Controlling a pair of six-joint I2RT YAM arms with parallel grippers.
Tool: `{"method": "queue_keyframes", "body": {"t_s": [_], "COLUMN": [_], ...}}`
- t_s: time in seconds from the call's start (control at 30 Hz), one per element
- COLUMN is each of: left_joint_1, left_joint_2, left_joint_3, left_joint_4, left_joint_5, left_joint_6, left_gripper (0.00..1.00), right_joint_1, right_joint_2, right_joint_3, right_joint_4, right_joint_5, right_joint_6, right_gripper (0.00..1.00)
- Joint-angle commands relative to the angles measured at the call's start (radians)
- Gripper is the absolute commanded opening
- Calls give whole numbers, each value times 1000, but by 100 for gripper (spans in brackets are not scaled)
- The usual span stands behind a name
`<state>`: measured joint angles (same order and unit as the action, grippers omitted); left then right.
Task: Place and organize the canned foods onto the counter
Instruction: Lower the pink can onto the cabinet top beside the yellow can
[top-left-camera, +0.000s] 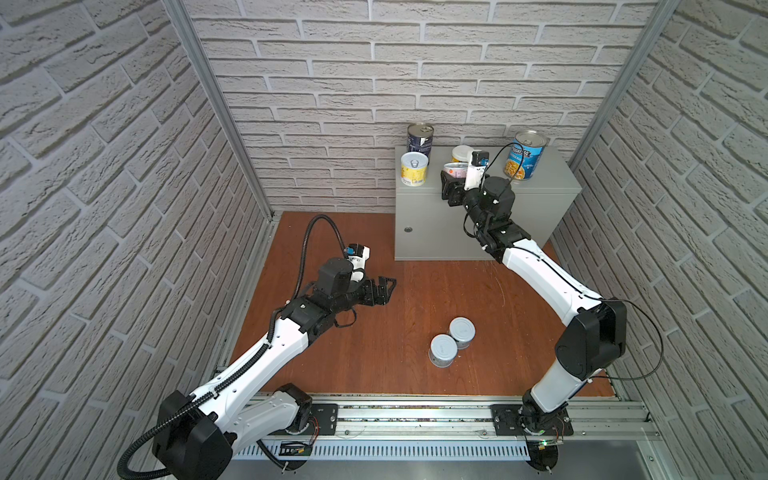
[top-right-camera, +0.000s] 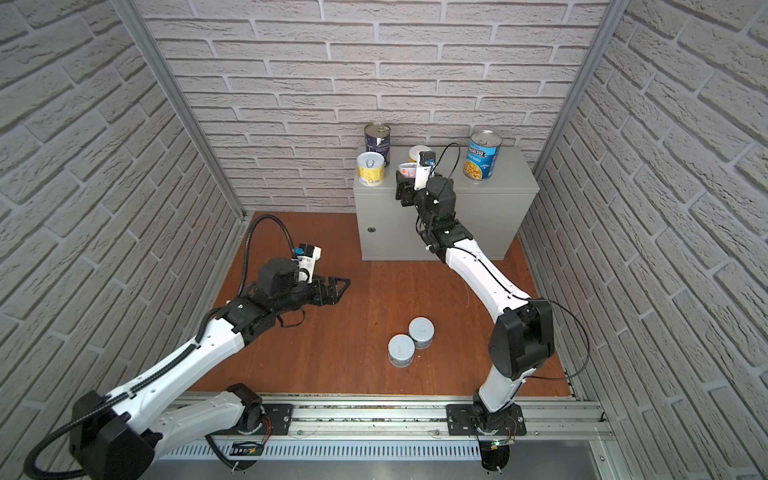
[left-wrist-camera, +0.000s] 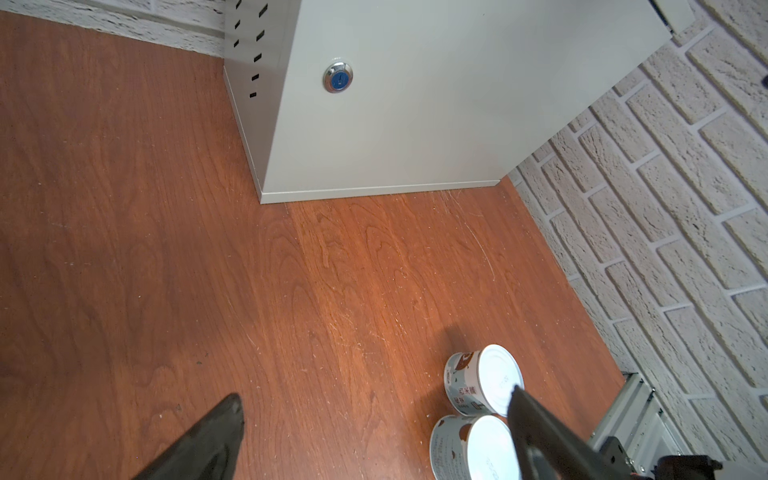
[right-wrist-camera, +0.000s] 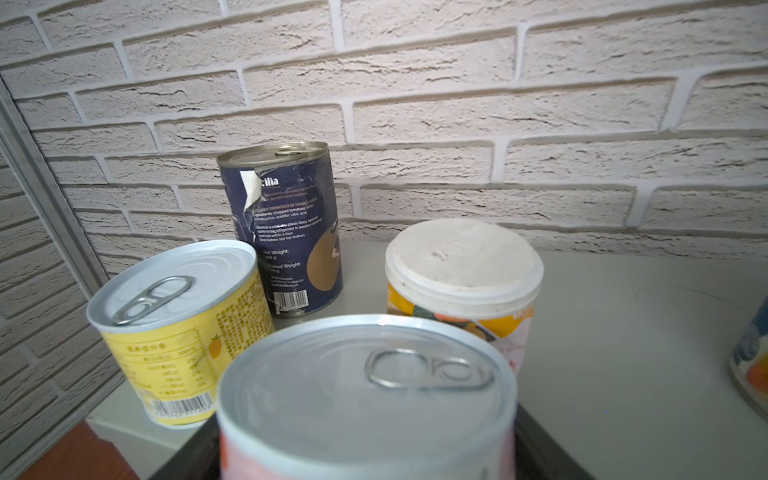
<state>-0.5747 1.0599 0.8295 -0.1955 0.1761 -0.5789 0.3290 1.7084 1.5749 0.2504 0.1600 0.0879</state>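
The counter (top-left-camera: 552, 176) is a light grey metal box with a flat top and a small round lock (top-left-camera: 408, 229) on its front. It stands on the red-brown wooden floor (top-left-camera: 374, 332), close to the brick wall (top-left-camera: 332, 83). A tall navy can (top-left-camera: 419, 139) with a torn label stands at the back left corner of the counter top. Just in front of it stands a short yellow can (top-left-camera: 414, 168) with a silver lid and a pull ring. A short peach can (top-left-camera: 461, 153) with an orange and peach label and a white plastic lid stands at the back, near the middle. A tall blue soup can (top-left-camera: 525, 158) with yellow food pictured on it stands well to the right of the others. The right fingers (right-wrist-camera: 544, 457) are clamped on a short pink can (top-left-camera: 456, 169), one finger on each side of it. This pink can is upright, with a silver lid and a pull ring, and it is over the front part of the counter top, just in front of the peach can. The pictures do not show whether its bottom touches the counter. The back teal can (top-left-camera: 462, 332) and the front teal can (top-left-camera: 443, 350) stand upright on the floor, touching each other, well away from the counter. Both are short, with plain pale lids and pale labels with brown spots. The left fingers (left-wrist-camera: 208, 444) are wide apart and hold nothing. They hang over the floor, to the left of the two teal cans and apart from them.
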Motion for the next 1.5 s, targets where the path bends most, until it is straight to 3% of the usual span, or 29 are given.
{"method": "queue_keyframes", "body": {"t_s": [0.0,1.13,1.27,1.47], "left_joint_1": [-7,-11,-16,-21], "left_joint_2": [7,58,48,46], "left_joint_3": [12,44,37,40], "left_joint_4": [14,-8,-7,-2], "left_joint_5": [-15,-1,-1,1], "left_joint_6": [10,-30,-35,-36], "left_gripper": [98,98,98,98], "right_joint_1": [-8,-16,-16,-16], "right_joint_2": [8,244,243,214], "right_joint_3": [49,101,93,58], "right_joint_4": [132,333,338,343], "right_joint_5": [21,-54,-55,-65], "right_joint_6": [-25,-57,-48,-34], "right_gripper": [68,71,75,95]}}
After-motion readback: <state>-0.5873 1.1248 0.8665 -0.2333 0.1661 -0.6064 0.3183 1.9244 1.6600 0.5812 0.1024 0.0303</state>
